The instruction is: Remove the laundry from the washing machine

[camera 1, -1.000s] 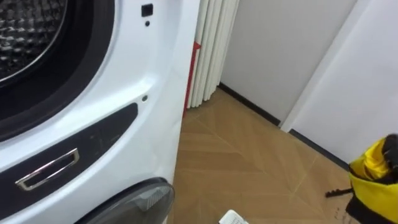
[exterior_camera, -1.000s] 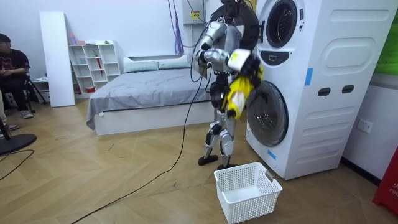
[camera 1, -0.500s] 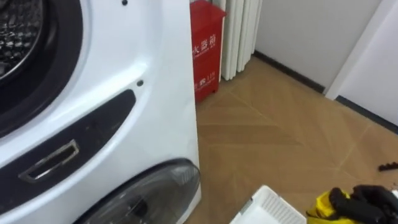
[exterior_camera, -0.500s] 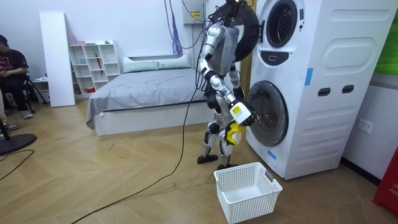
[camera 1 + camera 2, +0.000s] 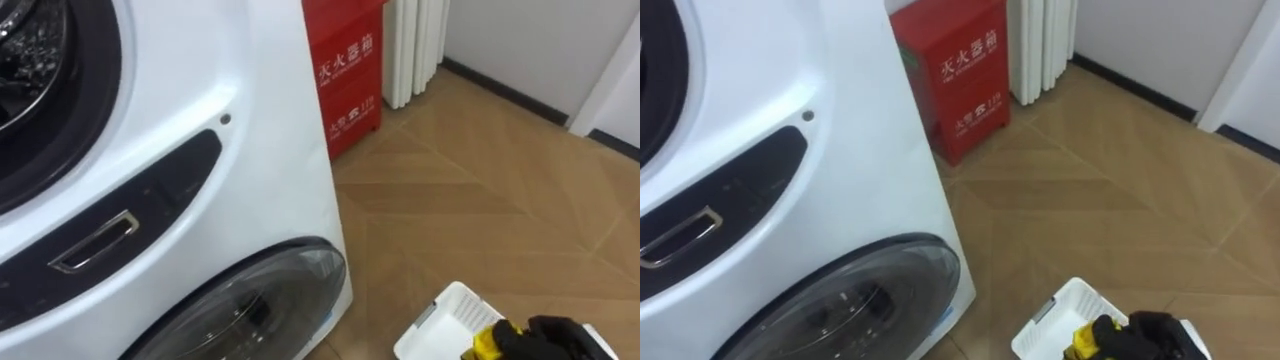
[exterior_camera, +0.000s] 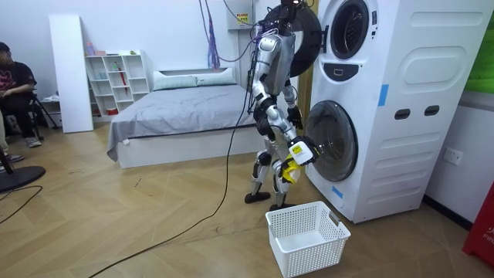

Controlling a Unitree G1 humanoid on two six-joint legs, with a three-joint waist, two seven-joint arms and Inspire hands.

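your right hand (image 5: 560, 335) is curled round the yellow cloth (image 5: 487, 343), low beside the washing machine (image 5: 250, 150). the white basket (image 5: 440, 318) lies just under it, so i think the drop goes straight down.

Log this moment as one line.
right hand: gripping yellow cloth | position: above white basket | robot: standing at washer

Washer (image 5: 250, 150): drum (image 5: 25, 35) cut off at top left, lower door (image 5: 250, 310) cut at bottom. Right of the washer, basket (image 5: 440, 318) and right hand (image 5: 560, 338) gripping cloth (image 5: 485, 343) run off the bottom edge. Left hand (image 6: 296, 119), by washer front, too small to read.
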